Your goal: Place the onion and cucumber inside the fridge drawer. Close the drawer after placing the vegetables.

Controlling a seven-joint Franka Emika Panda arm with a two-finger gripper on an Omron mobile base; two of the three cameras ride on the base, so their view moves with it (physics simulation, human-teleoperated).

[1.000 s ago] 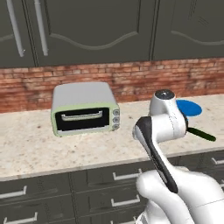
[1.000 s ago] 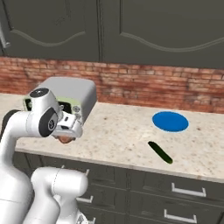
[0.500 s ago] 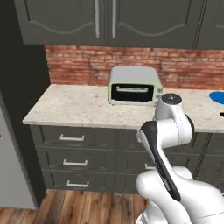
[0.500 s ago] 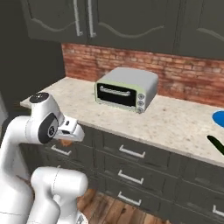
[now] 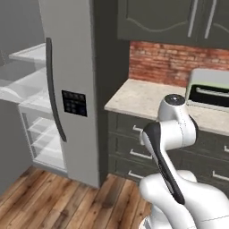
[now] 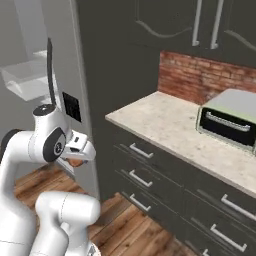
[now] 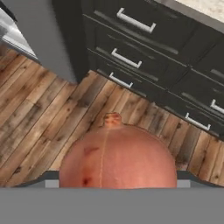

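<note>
Onion (image 7: 117, 154) now held beside fridge (image 5: 71, 89); earlier, the counter.

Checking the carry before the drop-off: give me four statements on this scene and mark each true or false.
1. The onion sits in the gripper. True.
2. The fridge is shut. False: it stands open, shelves visible.
3. A toaster oven stands on the counter. True.
4. The floor is tiled. False: it is wood planks.
</note>
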